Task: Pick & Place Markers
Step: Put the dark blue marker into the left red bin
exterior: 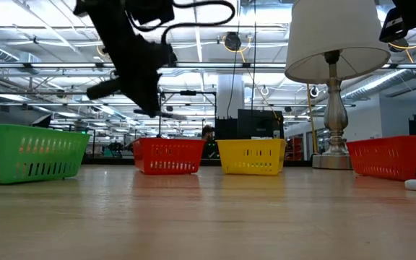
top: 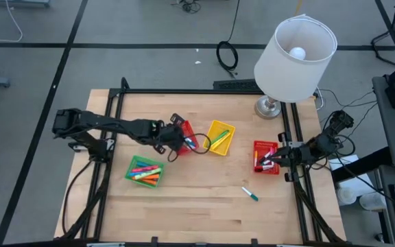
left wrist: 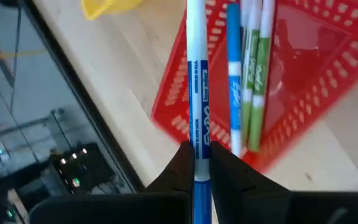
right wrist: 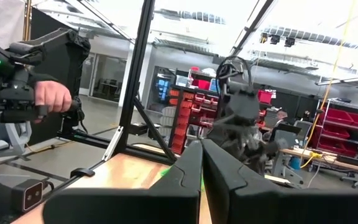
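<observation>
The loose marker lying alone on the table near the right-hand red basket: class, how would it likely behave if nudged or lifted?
The marker is a thin round tube lying flat on smooth wood, so a sideways nudge would probably roll it. It looks small and rigid, so likely light and unbending. Its smooth barrel might slip in a loose pinch.

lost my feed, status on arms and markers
Left end effector shut on blue-and-white felt-tip marker over red mesh basket. Right end effector shut, empty.
</observation>
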